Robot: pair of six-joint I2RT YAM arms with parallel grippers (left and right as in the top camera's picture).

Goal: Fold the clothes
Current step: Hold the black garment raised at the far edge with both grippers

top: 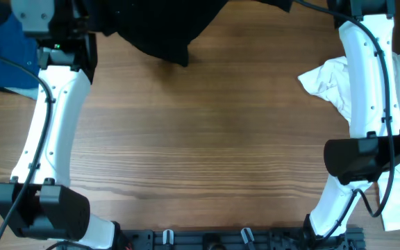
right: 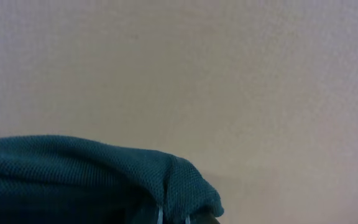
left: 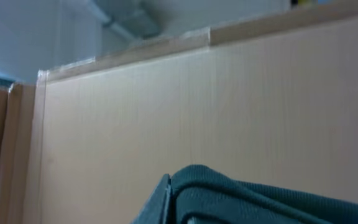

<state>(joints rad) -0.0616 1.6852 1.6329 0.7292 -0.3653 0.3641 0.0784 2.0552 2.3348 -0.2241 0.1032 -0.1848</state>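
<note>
The clothes, a black T-shirt [top: 162, 31], hang bunched at the table's far edge between my two arms, and part of them runs out of the overhead view. In the left wrist view dark knit fabric [left: 260, 199] is pinched against a dark finger [left: 162, 202], with my left gripper [left: 185, 214] shut on it. In the right wrist view the same dark fabric [right: 73, 180] drapes over my right gripper [right: 179, 218], which is shut on a fold and largely hidden by it. Both wrist cameras face a pale wooden panel [left: 229, 112]. Neither gripper shows in the overhead view.
A blue shirt [top: 5, 55] lies at the far left behind the left arm [top: 54, 118]. A white T-shirt [top: 328, 80] lies at the right, partly under the right arm [top: 370, 83]. The wooden table [top: 207, 139] spreads between the arms.
</note>
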